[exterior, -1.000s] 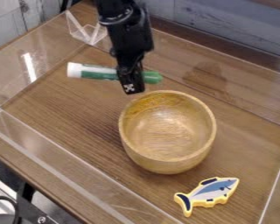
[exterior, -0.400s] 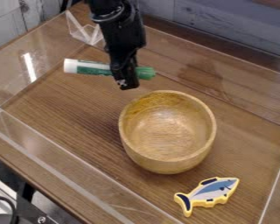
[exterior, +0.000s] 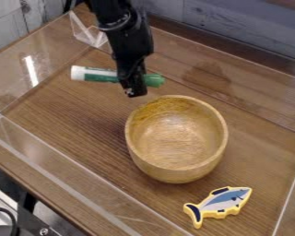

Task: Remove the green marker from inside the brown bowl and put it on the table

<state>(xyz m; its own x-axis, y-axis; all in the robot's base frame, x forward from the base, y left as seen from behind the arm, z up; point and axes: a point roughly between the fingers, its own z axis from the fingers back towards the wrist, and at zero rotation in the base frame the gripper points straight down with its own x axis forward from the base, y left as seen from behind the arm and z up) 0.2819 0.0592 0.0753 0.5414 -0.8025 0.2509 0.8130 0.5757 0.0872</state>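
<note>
The end effector (exterior: 135,88) pinches the green marker (exterior: 99,76) just left of the empty brown bowl (exterior: 176,138). A toy fish (exterior: 218,205) lies nearer the front of the dark wood desk (exterior: 64,129), which has clear walls (exterior: 27,55).

The green marker (exterior: 103,76), white-ended, is being held level, up and left of the brown bowl (exterior: 176,137), which is sitting upright on the table (exterior: 76,129).

The tool (exterior: 135,88) grips the green marker (exterior: 99,76) beside the brown bowl (exterior: 176,138).
</note>
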